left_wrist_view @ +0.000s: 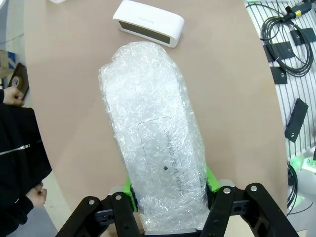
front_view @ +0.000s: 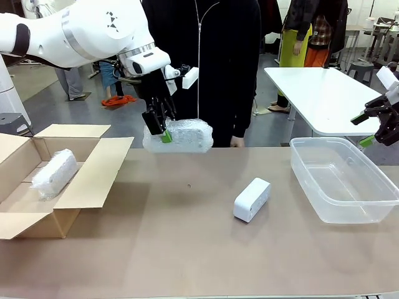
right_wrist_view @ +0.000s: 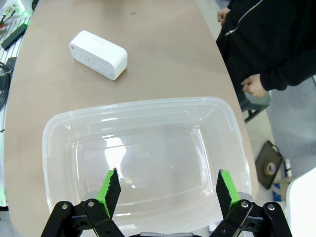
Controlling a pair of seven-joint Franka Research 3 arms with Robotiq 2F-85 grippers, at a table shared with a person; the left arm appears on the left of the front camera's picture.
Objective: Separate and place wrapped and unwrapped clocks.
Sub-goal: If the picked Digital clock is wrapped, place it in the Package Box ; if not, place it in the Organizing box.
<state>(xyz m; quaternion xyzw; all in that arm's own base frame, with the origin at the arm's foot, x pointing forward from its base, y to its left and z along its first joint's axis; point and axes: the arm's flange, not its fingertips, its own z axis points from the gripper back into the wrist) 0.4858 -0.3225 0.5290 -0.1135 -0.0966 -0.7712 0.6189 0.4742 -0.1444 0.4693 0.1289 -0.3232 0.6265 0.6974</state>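
Note:
My left gripper (front_view: 163,134) is shut on a bubble-wrapped clock (front_view: 181,136), held in the air above the table's far side; in the left wrist view the bundle (left_wrist_view: 153,133) fills the space between the green pads (left_wrist_view: 129,187). A second wrapped clock (front_view: 55,172) lies inside the cardboard box (front_view: 93,171) at the left. The unwrapped clock (front_view: 252,199), a smooth white block, lies on the table near the middle, also seen as the white block (right_wrist_view: 98,54) and the white block (left_wrist_view: 148,23). My right gripper (front_view: 373,129) hangs open above the clear plastic bin (front_view: 349,187), with nothing between its fingers (right_wrist_view: 109,190).
A person in black stands at the far side of the table, hands (right_wrist_view: 254,86) near the edge. The clear bin (right_wrist_view: 59,128) is empty. The box flaps (front_view: 22,224) spread over the table's left. Bare tabletop (front_view: 187,249) lies in front.

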